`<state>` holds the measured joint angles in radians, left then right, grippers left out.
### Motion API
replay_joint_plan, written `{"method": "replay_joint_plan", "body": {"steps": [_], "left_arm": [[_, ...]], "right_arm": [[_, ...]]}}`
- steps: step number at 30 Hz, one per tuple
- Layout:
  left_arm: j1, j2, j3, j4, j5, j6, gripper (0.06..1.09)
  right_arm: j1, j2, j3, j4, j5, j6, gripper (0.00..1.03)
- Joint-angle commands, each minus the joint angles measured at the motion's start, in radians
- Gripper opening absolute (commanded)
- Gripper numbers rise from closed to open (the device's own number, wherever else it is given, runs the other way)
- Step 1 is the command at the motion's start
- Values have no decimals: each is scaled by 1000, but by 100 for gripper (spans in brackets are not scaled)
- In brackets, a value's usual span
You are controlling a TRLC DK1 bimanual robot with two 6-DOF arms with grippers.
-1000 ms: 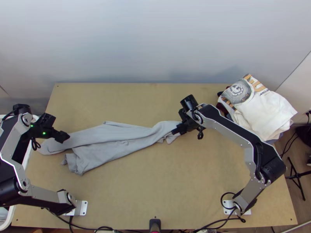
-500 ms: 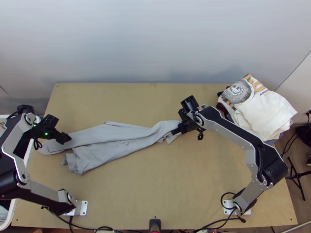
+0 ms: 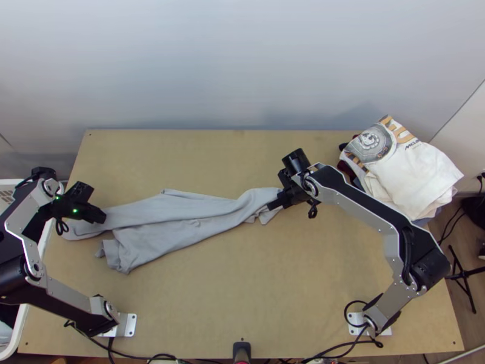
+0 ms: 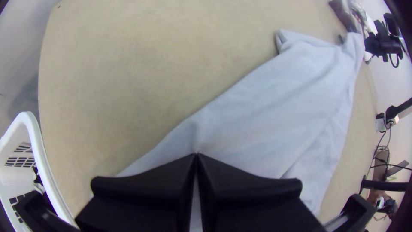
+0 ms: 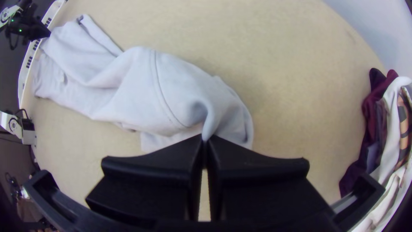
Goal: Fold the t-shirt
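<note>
In the top view, the right gripper (image 3: 270, 207) is near the middle of the frame, and its two fingers are pinching a gathered end of the grey t-shirt (image 3: 182, 224). At the left, the left gripper (image 3: 102, 217) has its fingertips together, pinching a small crease of the same shirt. The shirt lies long and bunched across the left half of the table (image 3: 242, 291). A clothes pile (image 3: 418, 176) is at upper right.

The left pincer (image 3: 103, 217) is closed — the right pincer (image 3: 270, 206), too.
</note>
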<state>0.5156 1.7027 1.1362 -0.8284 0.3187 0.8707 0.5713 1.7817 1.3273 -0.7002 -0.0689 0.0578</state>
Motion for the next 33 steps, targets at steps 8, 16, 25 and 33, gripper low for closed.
{"method": "replay_joint_plan", "body": {"steps": [8, 16, 25, 33], "left_arm": [[121, 3, 347, -256, 244, -205, 9], [170, -71, 577, -259, 395, -444, 9], [225, -232, 625, -207, 494, -644, 9], [278, -396, 372, -284, 494, -452, 9]], "right_arm": [[-54, -208, 72, -88, 1, -21, 4], [-108, -386, 138, -130, 3, -61, 4], [-85, -472, 138, -209, 1, -53, 4], [-22, -510, -36, -292, -28, -104, 4]]}}
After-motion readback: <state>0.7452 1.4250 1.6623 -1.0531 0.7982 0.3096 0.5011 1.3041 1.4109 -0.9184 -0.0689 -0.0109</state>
